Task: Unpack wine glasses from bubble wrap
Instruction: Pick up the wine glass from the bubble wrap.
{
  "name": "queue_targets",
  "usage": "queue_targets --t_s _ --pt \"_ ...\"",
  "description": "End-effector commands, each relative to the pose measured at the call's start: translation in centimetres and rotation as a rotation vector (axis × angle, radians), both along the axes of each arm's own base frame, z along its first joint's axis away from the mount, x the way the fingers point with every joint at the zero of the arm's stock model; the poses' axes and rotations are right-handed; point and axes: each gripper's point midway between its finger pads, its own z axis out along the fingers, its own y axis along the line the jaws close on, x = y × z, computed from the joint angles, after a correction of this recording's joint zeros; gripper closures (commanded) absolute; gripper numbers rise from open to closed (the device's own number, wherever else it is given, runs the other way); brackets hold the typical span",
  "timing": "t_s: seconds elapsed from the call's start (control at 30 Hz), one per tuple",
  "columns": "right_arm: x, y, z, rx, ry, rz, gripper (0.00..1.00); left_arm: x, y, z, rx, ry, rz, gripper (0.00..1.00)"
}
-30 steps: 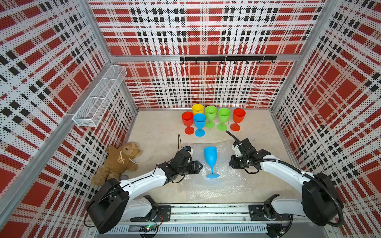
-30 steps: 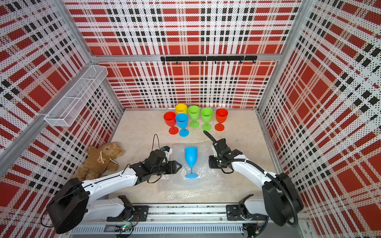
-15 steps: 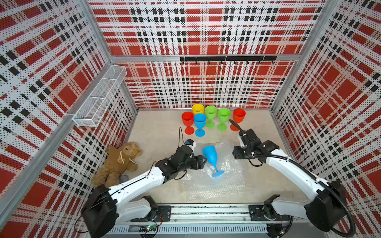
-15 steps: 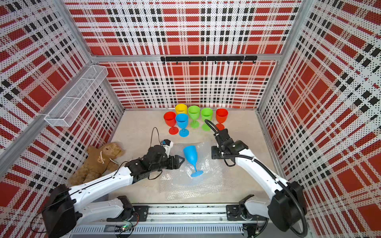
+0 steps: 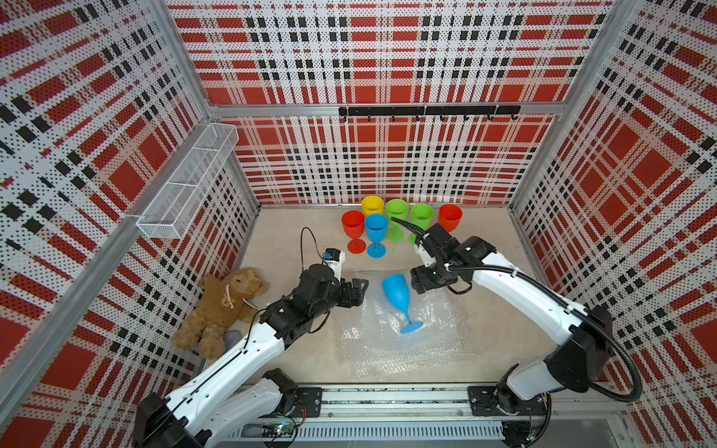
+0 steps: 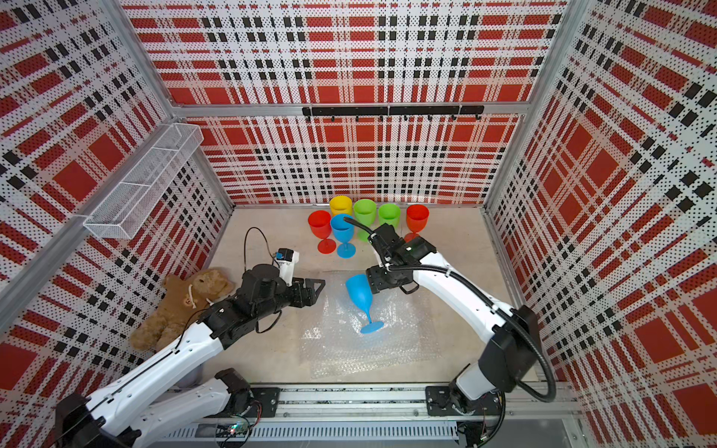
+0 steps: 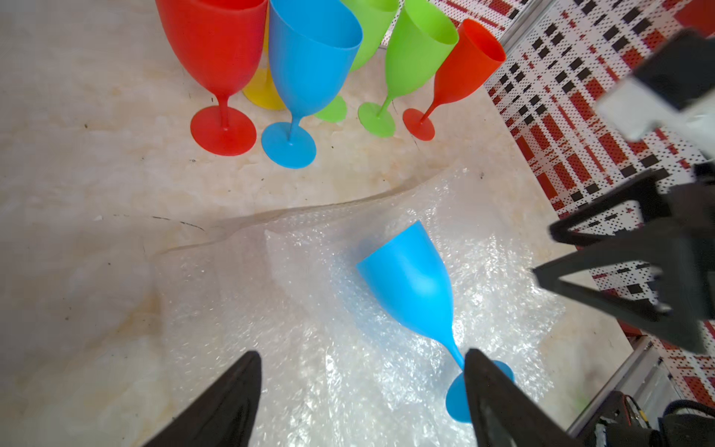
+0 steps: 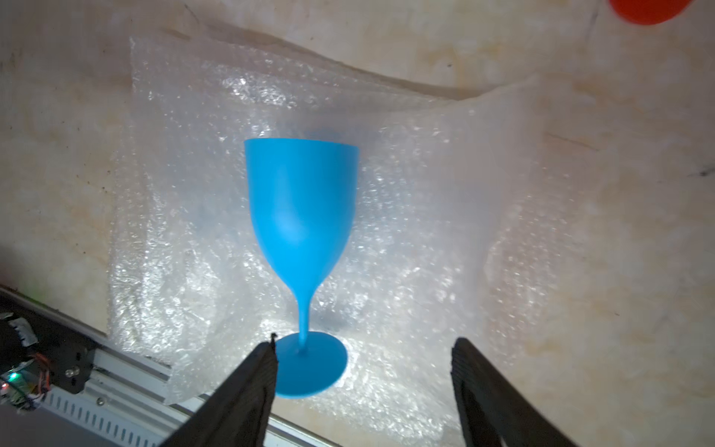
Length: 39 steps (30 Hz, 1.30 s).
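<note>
A blue wine glass (image 5: 397, 296) (image 6: 359, 293) is tilted on the flat bubble wrap (image 5: 388, 349) (image 6: 349, 349), bowl toward the back left, foot toward the front. Nothing grips it. My left gripper (image 5: 361, 293) (image 6: 319, 291) is open just left of the bowl, and in its wrist view (image 7: 361, 354) bare wrap (image 7: 232, 278) shows between the fingers. My right gripper (image 5: 416, 281) (image 6: 370, 281) is open at the bowl's right; in its wrist view (image 8: 364, 342) the glass (image 8: 301, 216) lies ahead. Several wine glasses stand at the back, among them a red one (image 5: 353, 225) and a blue one (image 5: 376, 229).
A brown teddy bear (image 5: 225, 306) lies by the left wall with a grey cloth piece (image 5: 232, 337) beside it. A white wire basket (image 5: 190, 182) hangs on the left wall and a black hook rail (image 5: 426, 111) on the back wall. The arms' base rail (image 5: 388, 399) runs along the front.
Both grippers have opened wider and moved toward the back. The blue wine glass has turned a little on the wrap, its bowl swinging to the left.
</note>
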Motion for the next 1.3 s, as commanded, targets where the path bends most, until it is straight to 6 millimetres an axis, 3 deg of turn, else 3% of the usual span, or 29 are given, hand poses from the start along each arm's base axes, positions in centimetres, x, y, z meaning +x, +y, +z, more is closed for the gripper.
queue_targets --t_s 0.0,0.03,0.2,0.43,0.63,0.73,0.83,1.03,1.17,1.27 --pt "-0.7 2.4 -2.2 -0.028 0.113 0.092 0.13 -0.6 0.6 0.2 0.018 -0.031 -0.007 0.16" --pt "-0.5 2.9 -2.9 -0.045 0.127 0.104 0.01 -0.7 0.5 0.3 0.016 -0.038 -0.014 0.16" --pt "0.6 4.7 -5.1 -0.104 0.205 0.143 0.00 -1.1 0.3 0.2 0.002 -0.049 -0.033 0.17" --pt "1.9 4.8 -8.7 -0.240 0.297 0.158 0.00 -1.4 0.3 0.7 -0.003 -0.076 -0.029 0.17" --pt "1.8 4.7 -10.4 -0.243 0.359 0.152 0.05 -1.6 0.5 1.4 -0.010 -0.102 -0.023 0.17" --pt "2.1 5.2 -10.2 -0.219 0.356 0.158 0.14 -1.6 0.5 1.6 -0.015 -0.111 -0.022 0.18" --pt "2.7 5.7 -8.6 -0.181 0.308 0.147 0.22 -1.3 0.8 1.4 -0.012 -0.108 -0.012 0.18" --pt "2.5 6.2 -2.4 -0.032 0.176 0.133 0.27 -1.2 0.8 1.4 -0.006 -0.113 -0.010 0.18" --pt "2.8 6.2 4.1 0.113 -0.029 0.132 0.30 -1.1 1.0 1.4 -0.003 -0.118 0.001 0.18" --pt "4.0 5.0 9.1 0.194 -0.270 0.098 0.39 -1.1 1.1 1.3 -0.001 -0.118 0.004 0.18"
